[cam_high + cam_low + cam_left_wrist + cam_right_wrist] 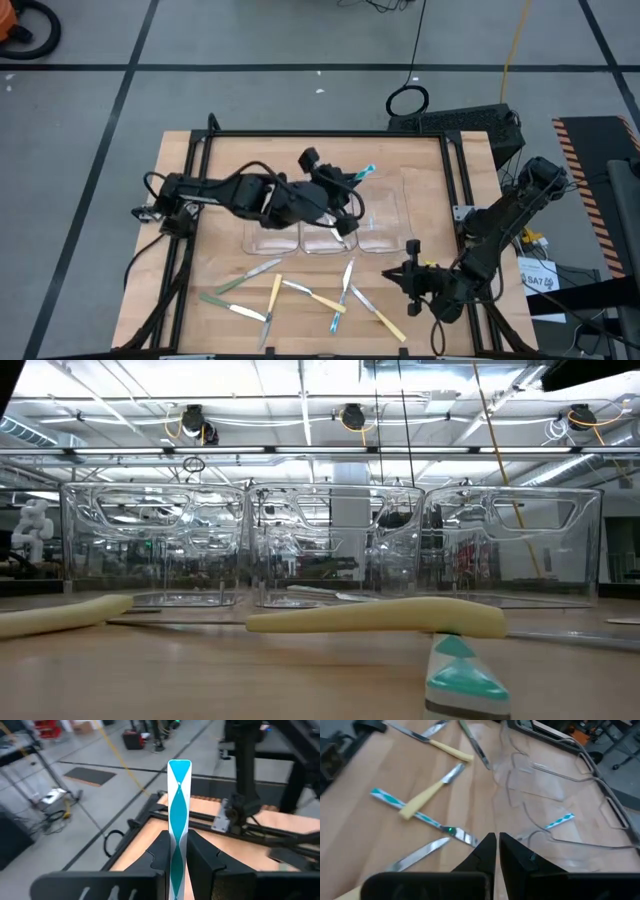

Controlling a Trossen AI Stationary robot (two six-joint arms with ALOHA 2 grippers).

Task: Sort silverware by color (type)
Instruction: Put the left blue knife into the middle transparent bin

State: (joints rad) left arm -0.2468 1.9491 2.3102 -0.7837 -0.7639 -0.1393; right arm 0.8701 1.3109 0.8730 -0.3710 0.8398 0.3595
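My left gripper [347, 188] hovers above the clear bins [385, 236], shut on a piece of silverware with a light-blue-and-white striped handle [179, 795]. Its metal end is hidden by the gripper. Except for one piece in the middle bin, the other silverware lies flat on the near part of the table: green handles [236, 285], yellow handles [273, 295] and a light-blue one [336, 316]. My right gripper [400, 275] is shut and holds nothing. It hangs above the table's near right, just right of the loose pieces [425, 797]. My left gripper pinches the striped handle [176, 851] between its two fingers [161, 854], which lie along it. The handle's free end [366, 172] sticks out past the fingertips toward the far right. The piece is lifted clear, above the bins.
Three clear plastic bins stand side by side mid-table [335, 540]. A black frame [455, 170] borders the wooden top. In the low view a yellow handle [380, 618] and a striped handle end [465, 680] lie close to the camera.
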